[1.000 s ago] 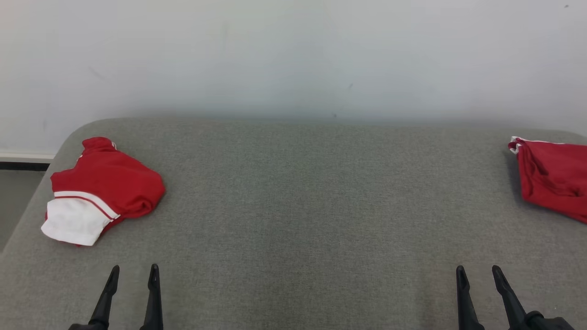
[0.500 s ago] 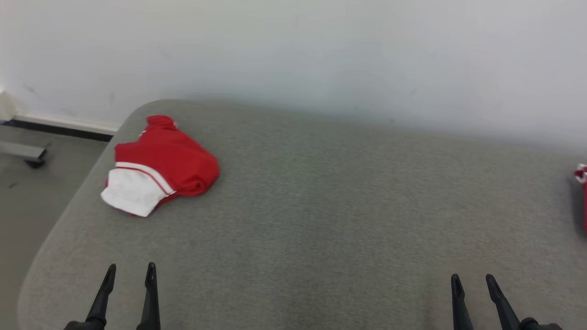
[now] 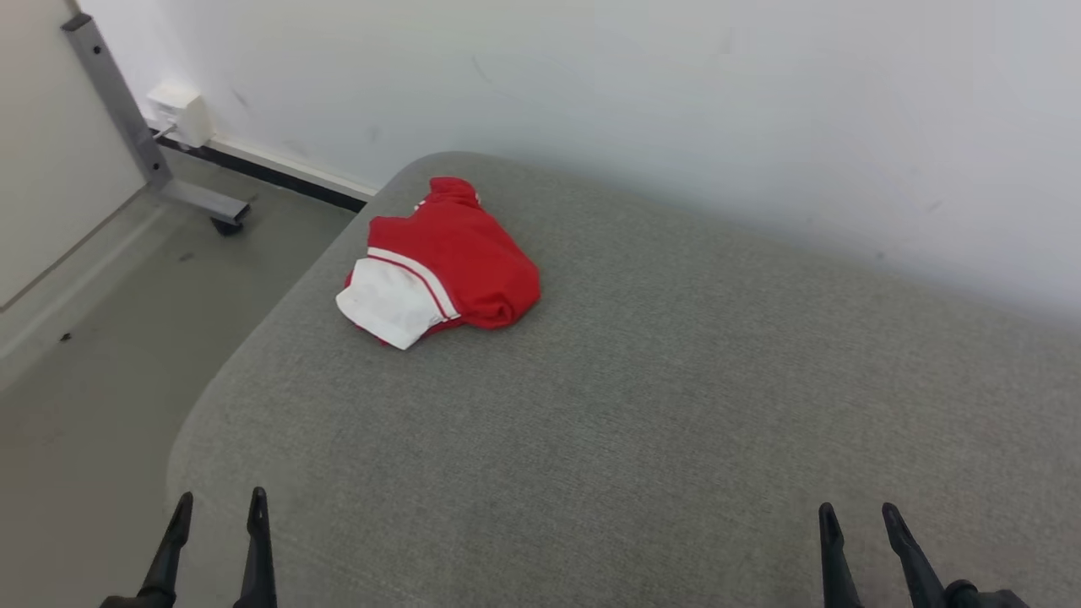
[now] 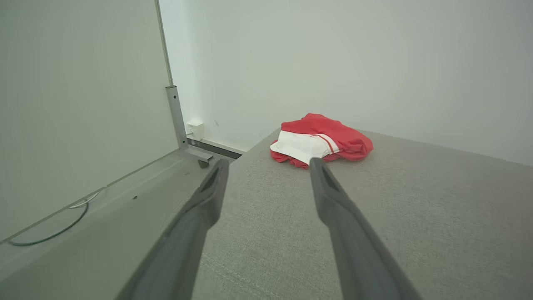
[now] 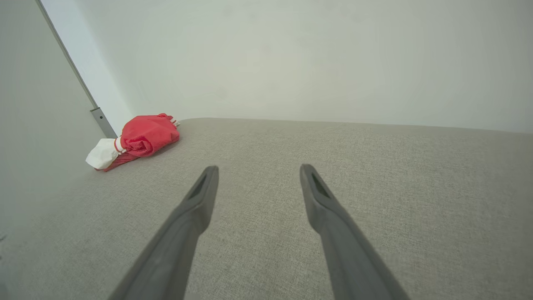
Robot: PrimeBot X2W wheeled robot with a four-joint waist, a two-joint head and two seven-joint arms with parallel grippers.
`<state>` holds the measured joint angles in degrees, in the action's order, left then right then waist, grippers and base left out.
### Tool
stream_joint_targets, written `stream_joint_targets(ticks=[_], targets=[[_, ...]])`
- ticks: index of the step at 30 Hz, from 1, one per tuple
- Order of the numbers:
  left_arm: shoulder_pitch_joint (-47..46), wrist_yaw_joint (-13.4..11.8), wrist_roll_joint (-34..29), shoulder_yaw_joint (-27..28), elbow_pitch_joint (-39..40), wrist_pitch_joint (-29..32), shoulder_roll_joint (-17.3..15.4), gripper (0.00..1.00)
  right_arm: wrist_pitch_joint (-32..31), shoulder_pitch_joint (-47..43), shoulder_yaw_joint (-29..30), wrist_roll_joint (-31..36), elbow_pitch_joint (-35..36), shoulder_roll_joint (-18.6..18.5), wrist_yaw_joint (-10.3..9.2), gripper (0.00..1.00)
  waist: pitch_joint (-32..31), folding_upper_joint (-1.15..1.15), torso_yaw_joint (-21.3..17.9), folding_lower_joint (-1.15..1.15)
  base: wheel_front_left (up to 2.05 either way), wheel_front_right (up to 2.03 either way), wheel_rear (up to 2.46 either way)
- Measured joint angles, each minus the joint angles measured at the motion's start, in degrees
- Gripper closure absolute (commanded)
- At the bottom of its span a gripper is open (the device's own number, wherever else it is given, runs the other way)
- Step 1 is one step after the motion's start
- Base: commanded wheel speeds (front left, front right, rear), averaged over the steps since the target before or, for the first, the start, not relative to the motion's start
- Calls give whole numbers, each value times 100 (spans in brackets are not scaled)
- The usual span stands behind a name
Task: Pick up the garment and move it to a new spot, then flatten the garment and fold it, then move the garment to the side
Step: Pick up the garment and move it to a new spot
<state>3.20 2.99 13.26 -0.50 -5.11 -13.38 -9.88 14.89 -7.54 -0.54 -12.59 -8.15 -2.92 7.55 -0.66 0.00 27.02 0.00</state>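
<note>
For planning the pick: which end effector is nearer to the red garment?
The left end effector; the garment lies on the cushion's left part, while the right end effector is far across.

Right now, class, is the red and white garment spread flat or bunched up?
Bunched up: the garment lies as a rumpled heap with rolled edges, not flat.

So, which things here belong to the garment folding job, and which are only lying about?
For the job: red and white garment, bunched; grey padded surface under it; left claw and right claw, both open and empty.
Only lying about: metal frame leg, white wall box, cable on the floor.
</note>
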Motion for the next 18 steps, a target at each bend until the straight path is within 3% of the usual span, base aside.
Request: stream_joint_targets(ticks=[6,18], targets=[[48,-67,89,177,33,-71,-27,0,-2,238,-154,78,-82,3,0,0,99,0,280,0,0,0,0],[125,-123,152,298,96,-125,-13,0,-8,415,-255,111,-248,2,0,0,215,0,346,0,0,0,0]])
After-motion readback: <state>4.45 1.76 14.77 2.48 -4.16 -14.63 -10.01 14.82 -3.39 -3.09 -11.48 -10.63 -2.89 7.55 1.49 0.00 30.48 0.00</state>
